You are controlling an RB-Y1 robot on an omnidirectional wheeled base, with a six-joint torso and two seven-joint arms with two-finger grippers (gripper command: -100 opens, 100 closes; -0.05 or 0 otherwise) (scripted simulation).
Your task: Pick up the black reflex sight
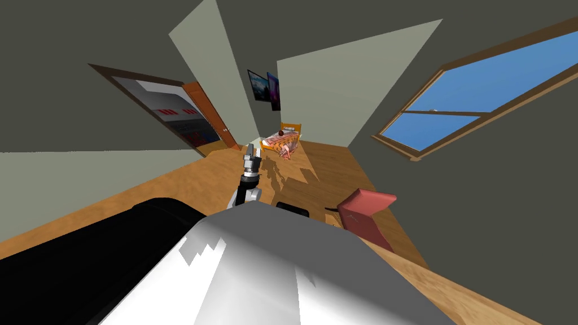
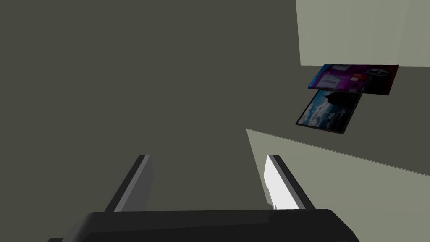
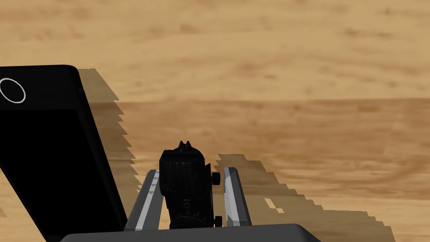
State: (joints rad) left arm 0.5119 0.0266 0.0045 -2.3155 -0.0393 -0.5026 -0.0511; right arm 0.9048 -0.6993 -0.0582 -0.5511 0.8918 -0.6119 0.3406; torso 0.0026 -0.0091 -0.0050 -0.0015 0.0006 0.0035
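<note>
The black reflex sight [image 3: 184, 185] is a small ribbed block with side knobs. It sits between the two fingers of my right gripper [image 3: 192, 170], which press its sides, over a wooden surface [image 3: 273, 84]. Beside the gripper lies a flat black slab [image 3: 46, 147] with a white ring mark at its corner. My left gripper [image 2: 207, 157] is open with nothing between its fingers. The head view has the left gripper [image 1: 250, 151] raised ahead of my chest.
A red chair [image 1: 367, 211] stands to the right on the wood floor [image 1: 316, 169]. A small bed [image 1: 280, 141] sits at the far wall, and an open orange door [image 1: 209, 118] is at the left. A large black shape [image 1: 84, 265] lies low on the left.
</note>
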